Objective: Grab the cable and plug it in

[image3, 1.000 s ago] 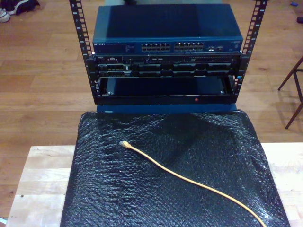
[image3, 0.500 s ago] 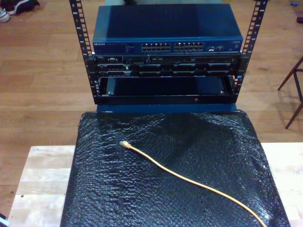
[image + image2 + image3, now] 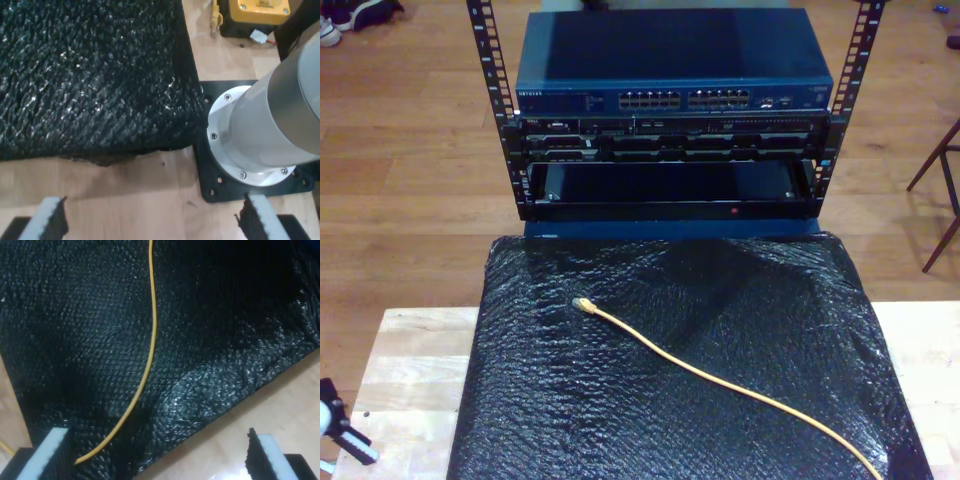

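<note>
Currently nothing is done: the cable (image 3: 720, 382) lies ungrasped on the black mat (image 3: 620, 420) at the exterior view's centre, its plug (image 3: 583, 305) well apart from the switch ports (image 3: 685, 99), with my first gripper (image 3: 150, 220) and my second gripper (image 3: 160, 452) both spread wide and empty.

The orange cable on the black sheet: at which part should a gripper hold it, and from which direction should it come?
Probably just behind the plug, on the cable. It lies flat and free on the black sheet, so coming from above seems best, jaws across its line. Gripping near the tip should keep the plug steady for the ports of the blue switch.
</note>
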Controlling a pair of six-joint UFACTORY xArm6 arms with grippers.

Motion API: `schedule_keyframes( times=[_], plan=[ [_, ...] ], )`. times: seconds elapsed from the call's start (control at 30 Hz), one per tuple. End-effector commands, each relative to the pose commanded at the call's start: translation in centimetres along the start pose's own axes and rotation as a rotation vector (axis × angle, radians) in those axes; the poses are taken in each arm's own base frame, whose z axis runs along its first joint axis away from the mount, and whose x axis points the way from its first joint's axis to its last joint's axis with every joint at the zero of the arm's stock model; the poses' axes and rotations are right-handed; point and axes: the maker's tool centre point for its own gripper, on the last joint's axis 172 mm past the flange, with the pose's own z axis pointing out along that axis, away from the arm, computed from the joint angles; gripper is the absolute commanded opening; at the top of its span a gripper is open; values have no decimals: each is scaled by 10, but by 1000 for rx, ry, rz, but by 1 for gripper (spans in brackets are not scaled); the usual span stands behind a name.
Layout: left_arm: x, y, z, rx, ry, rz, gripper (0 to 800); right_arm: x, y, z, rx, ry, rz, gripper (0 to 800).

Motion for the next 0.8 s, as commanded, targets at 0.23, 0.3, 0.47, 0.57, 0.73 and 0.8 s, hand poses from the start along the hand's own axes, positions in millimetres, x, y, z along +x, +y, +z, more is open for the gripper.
schedule_keyframes(
  times=[0.23,0.3,0.47,0.57,0.73,0.8],
  plan=[
    [14,-14,-1,-1,-6,-19,800,16,15,14,-32,-59,-9,794],
    [19,-18,0,1,0,-20,800,21,18,17,-48,-74,-19,794],
    [23,-23,2,-3,-17,-22,800,37,24,37,-73,-116,-42,793],
    [21,-31,2,12,-39,-39,800,40,25,50,-69,-184,-59,793],
    [25,-38,6,8,-60,-54,800,48,29,73,-80,-321,-104,793],
    [27,-38,7,1,-60,-61,800,57,30,83,-87,-342,-122,793]
  ],
)
